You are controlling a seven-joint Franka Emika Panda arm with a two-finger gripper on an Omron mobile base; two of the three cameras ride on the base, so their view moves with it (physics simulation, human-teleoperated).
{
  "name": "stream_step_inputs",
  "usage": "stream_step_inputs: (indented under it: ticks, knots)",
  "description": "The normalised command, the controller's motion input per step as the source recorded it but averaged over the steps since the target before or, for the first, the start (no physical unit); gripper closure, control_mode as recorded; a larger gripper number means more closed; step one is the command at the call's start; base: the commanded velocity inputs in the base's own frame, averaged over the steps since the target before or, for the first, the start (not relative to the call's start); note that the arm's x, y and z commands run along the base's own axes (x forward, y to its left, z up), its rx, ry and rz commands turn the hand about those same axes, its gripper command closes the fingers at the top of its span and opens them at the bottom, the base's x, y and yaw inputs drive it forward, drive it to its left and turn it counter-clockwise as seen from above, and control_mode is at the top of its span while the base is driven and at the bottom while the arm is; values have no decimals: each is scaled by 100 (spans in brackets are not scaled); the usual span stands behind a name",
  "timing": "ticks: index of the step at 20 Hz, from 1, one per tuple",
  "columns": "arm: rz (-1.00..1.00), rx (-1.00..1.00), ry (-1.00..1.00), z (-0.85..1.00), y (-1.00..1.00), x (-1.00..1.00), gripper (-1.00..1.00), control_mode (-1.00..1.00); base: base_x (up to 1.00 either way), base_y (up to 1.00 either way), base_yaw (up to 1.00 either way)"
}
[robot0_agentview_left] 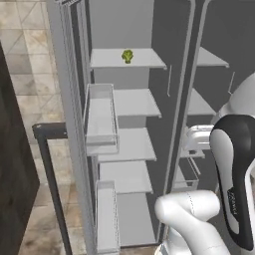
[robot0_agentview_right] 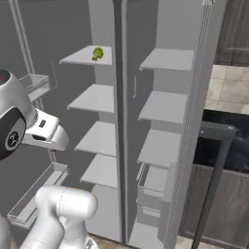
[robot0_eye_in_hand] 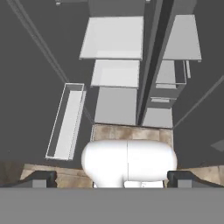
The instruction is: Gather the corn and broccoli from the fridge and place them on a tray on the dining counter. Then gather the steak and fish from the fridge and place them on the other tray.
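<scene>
You had the fridge [robot0_agentview_left: 164, 99] standing open ahead of you, its broccoli [robot0_agentview_left: 127, 56] sitting alone on the top shelf of the left compartment, well above the door bins, while your gripper [robot0_eye_in_hand: 112, 179] hung in front of the fridge, pointing down at its base, jaws spread wide on nothing.

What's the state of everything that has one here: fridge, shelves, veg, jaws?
fridge: both doors open.
broccoli: resting on the top shelf of the left compartment, untouched.
lower shelves: bare.
door bins: nothing in them.
gripper: jaws open, holding nothing.
</scene>
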Motion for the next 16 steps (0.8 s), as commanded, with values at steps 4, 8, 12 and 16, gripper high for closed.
stream_step_inputs:
  ticks: [4,8,12,16]
  knots:
    - [0,0,0,0,0,0,-100,100,62,-2,0]
    - [0,0,0,0,0,0,-100,100,57,-1,0]
    - [0,0,0,0,0,0,-100,100,39,0,0]
    - [0,0,0,0,0,0,-100,100,10,0,-1]
